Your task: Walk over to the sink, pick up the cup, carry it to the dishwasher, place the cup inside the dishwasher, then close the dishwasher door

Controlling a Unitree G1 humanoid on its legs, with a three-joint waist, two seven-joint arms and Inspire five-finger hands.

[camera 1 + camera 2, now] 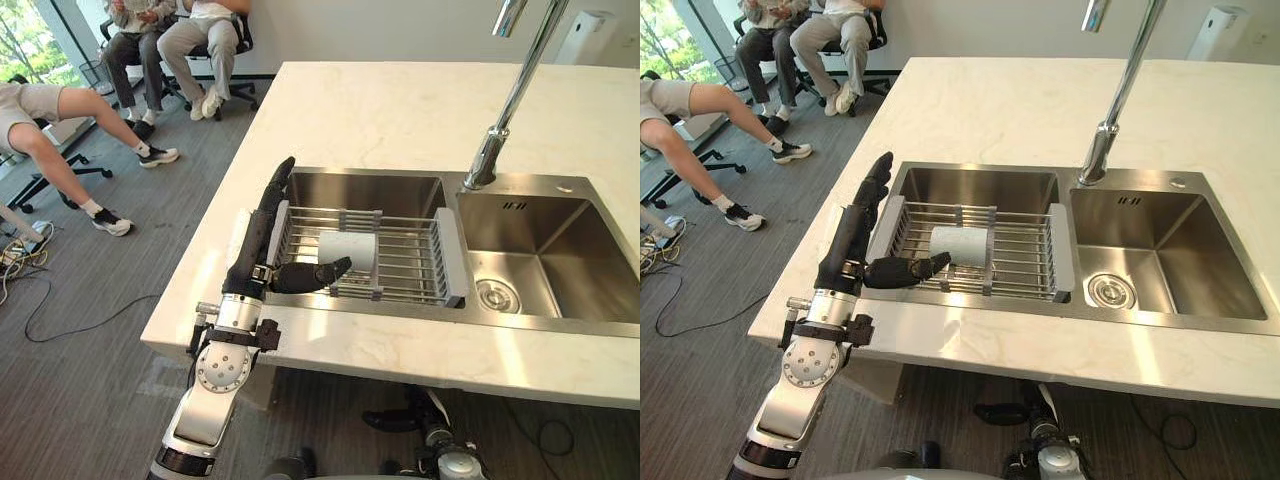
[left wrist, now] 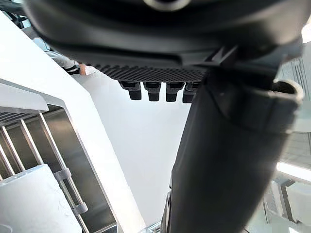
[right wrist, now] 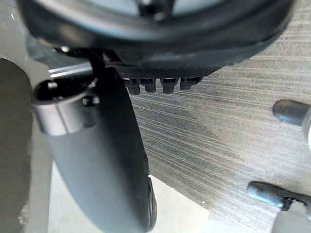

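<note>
A white cup (image 1: 348, 250) lies on its side on a wire drying rack (image 1: 410, 262) set across the left basin of the steel sink (image 1: 545, 255). My left hand (image 1: 262, 232) hovers over the sink's left rim, open, its fingers straight and pointing away from me. Its thumb (image 1: 312, 274) reaches sideways towards the cup and stops just short of it. The left wrist view has the cup (image 2: 29, 204) at the bottom left, clear of the thumb. My right hand (image 3: 160, 48) hangs open over grey carpet, holding nothing.
A tall faucet (image 1: 510, 100) rises behind the divider between the two basins. The pale stone counter (image 1: 400, 110) stretches beyond the sink, its left edge by my left arm. People sit on chairs (image 1: 190, 40) on the carpet at the far left.
</note>
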